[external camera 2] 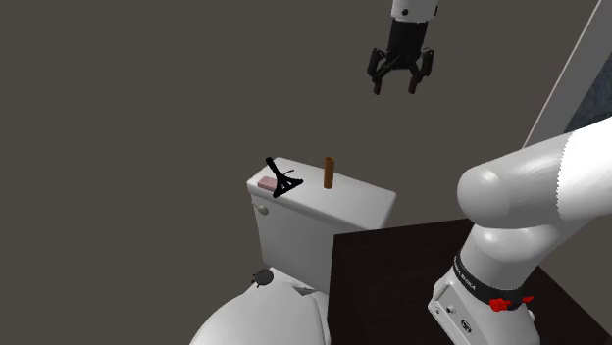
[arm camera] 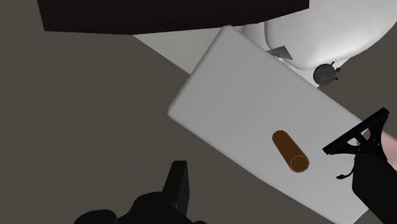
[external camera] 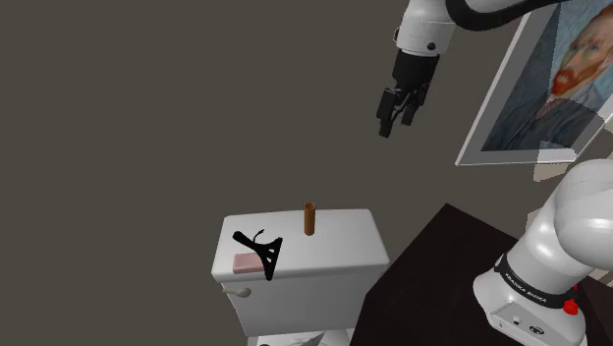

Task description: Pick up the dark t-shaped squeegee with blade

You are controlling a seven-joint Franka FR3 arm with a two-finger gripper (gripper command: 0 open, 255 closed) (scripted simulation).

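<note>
In the wrist view, the picture's edge cuts off part of the dark squeegee and of the pink block [arm camera: 389, 143] beside it. That block is too small to identify. The framed portrait [external camera: 550, 88] runs off the shoulder view's top and right edges. The toilet bowl [external camera 2: 257, 319] runs off the second exterior view's bottom edge.

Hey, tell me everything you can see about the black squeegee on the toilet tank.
The squeegee is all black and T-shaped: a thin handle, triangular bracing and a straight blade. It sits on the white toilet tank lid, near the end at the shoulder view's left, propped at a tilt and overlapping a pink block. The open gripper hangs far above, not touching it.
</note>
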